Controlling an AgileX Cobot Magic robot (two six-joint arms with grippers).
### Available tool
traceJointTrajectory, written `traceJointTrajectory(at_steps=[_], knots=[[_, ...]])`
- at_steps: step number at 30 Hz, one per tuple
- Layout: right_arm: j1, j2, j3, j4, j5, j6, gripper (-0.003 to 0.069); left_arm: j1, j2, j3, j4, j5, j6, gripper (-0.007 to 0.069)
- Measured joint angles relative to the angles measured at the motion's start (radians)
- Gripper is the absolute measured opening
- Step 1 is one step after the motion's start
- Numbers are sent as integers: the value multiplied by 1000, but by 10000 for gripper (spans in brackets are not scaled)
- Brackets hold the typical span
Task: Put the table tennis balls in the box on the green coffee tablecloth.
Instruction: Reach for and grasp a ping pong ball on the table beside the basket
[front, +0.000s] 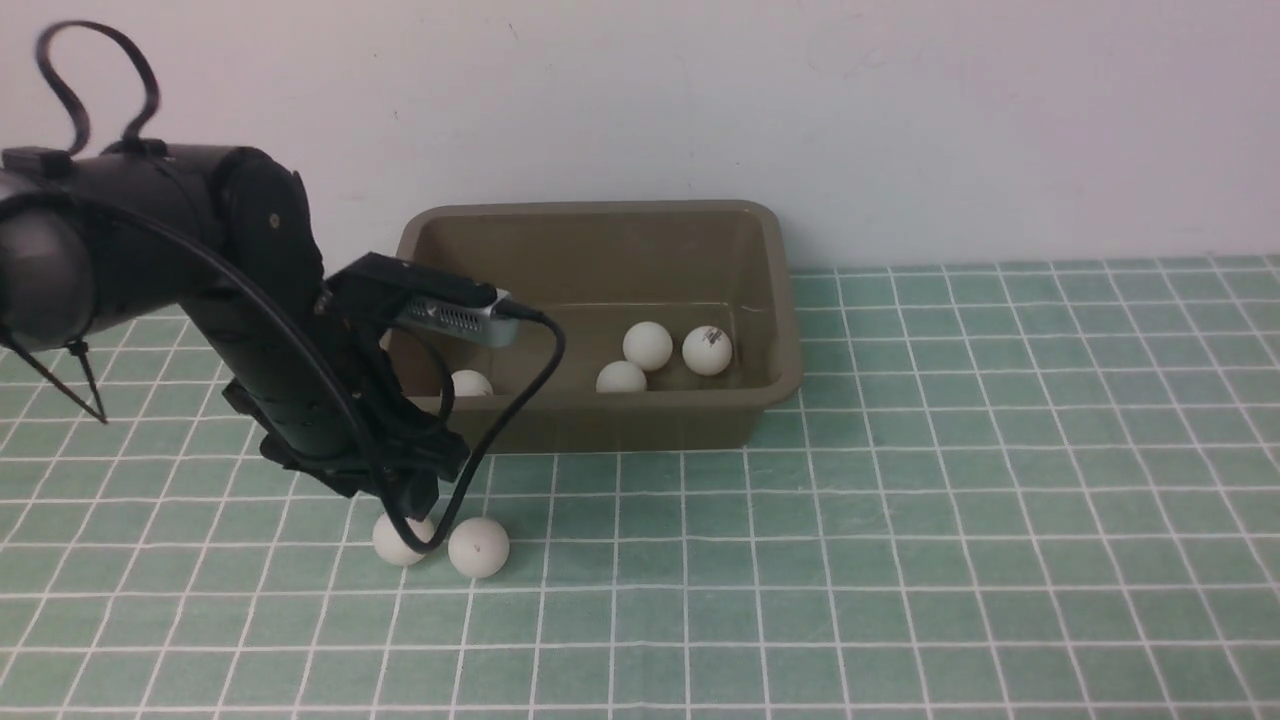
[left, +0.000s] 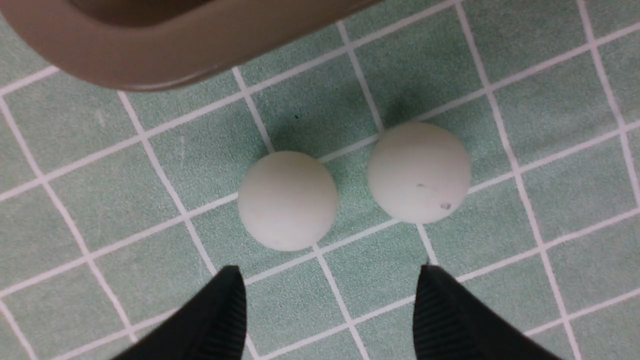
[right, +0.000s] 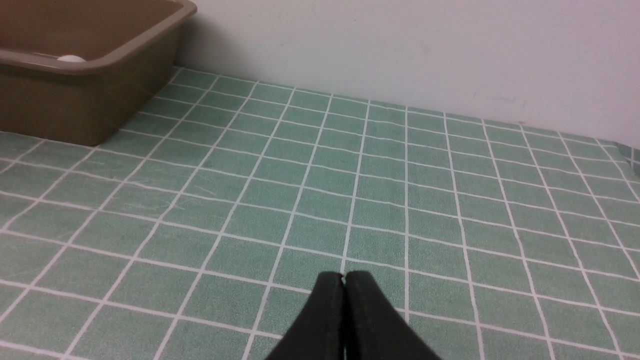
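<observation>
Front: four table tennis balls (front: 648, 345) in the box (front: 600, 425), two loose balls (front: 478, 547) at its seven o'clock on the green coffee tablecloth (front: 900, 500). Left wrist: left gripper (left: 330, 280) gaping, empty (both loose balls ahead). Right wrist: right gripper (right: 344, 280) closed, empty.

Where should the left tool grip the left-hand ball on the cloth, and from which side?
Grip the left-hand ball across its widest middle, coming straight down: it is a smooth sphere lying on the tablecloth. Centre the open left tool over it first; the neighbouring ball sits close beside, so one finger likely enters that narrow gap.
</observation>
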Motion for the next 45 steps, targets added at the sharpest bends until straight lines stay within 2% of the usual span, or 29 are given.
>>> traceJointTrajectory(at_steps=[15,22,36,41,45], knots=[[0,0,0,0,0,0,-18,0,143,0,33,-82,-14,405],[0,0,0,0,0,0,-18,0,169,0,103,-105,-62,405],[0,0,0,0,0,0,-18,0,220,0,107,-108,-67,404],[0,0,0,0,0,0,-18,0,222,0,127,-100,-69,353],[0,0,0,0,0,0,-18,1,201,0,146,-87,-69,353]])
